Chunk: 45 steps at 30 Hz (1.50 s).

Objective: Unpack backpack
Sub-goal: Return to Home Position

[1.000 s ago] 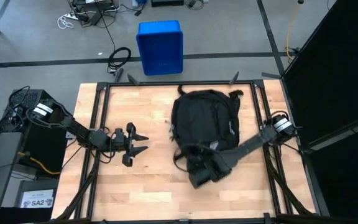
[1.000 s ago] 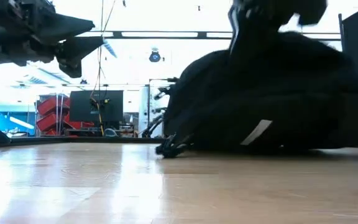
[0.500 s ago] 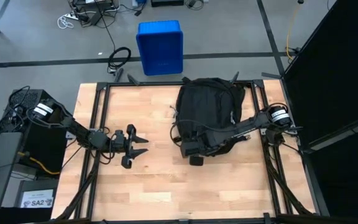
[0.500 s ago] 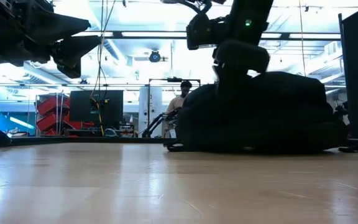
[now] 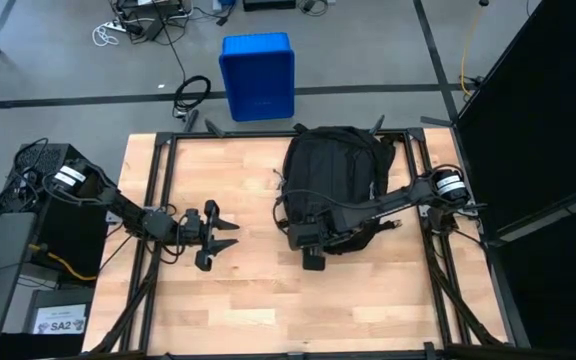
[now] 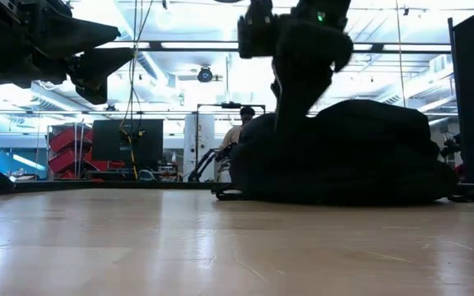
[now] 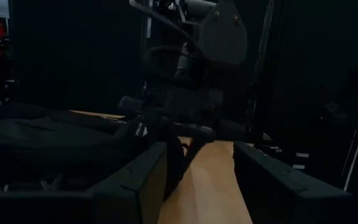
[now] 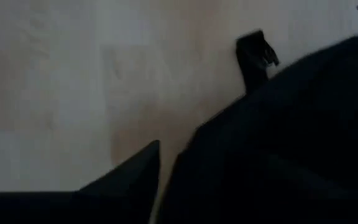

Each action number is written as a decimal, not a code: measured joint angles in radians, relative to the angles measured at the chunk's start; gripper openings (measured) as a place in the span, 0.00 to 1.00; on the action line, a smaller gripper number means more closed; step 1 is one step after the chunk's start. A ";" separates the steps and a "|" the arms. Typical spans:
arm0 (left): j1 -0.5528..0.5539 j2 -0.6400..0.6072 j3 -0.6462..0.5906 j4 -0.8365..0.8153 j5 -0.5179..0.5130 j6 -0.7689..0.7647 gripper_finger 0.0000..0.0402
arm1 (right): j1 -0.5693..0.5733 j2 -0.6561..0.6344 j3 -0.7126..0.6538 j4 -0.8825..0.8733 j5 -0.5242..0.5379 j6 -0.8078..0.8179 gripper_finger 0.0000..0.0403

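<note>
The black backpack (image 5: pixel 333 180) lies flat on the wooden table at the far right, its top against the far rail. It shows as a low dark mound in the low view (image 6: pixel 344 152). My right gripper (image 5: pixel 313 250) slants down at its near-left corner. One finger (image 8: pixel 129 177) shows beside the black fabric (image 8: pixel 291 137), set off to the side as in an open jaw; the other is lost against the fabric. A strap end (image 8: pixel 253 53) rests on the wood. My left gripper (image 5: pixel 230 235) hangs open above the table's left middle, holding nothing. My right gripper comes at the backpack's near-left corner (image 5: pixel 308 225) from above, slanting down. The black fabric hides one finger, so I cannot tell whether the gripper touches the backpack.
A blue bin (image 5: pixel 258 75) stands on the floor beyond the far edge. Black frame rails (image 5: pixel 158 200) run along the table's sides. Bare wood (image 5: pixel 268 295) lies in front of the backpack and between the arms. A person (image 6: pixel 241 123) shows far behind the table.
My right gripper has gone toward the table's far edge and a little left, tipping steeper. The backpack's near part, which reached toward the near edge and was raised, has gone with it; the backpack now lies flat at full length against the far rail.
</note>
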State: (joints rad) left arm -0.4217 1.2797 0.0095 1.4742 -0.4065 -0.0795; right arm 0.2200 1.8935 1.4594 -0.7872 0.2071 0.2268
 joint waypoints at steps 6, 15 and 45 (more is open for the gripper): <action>0.000 0.000 0.001 -0.003 0.000 -0.003 0.42 | 0.031 0.000 0.080 0.004 -0.021 0.005 0.81; 0.000 0.000 0.001 -0.009 0.000 -0.008 0.42 | 0.101 -0.095 0.222 0.152 0.082 -0.054 0.73; 0.246 -0.359 0.365 -0.773 -0.154 0.268 0.18 | 0.074 -1.661 -1.004 0.858 0.143 -0.366 0.00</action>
State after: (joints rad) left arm -0.1753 0.9208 0.3744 0.7009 -0.5604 0.1888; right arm 0.2939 0.2329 0.4557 0.0708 0.3496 -0.1387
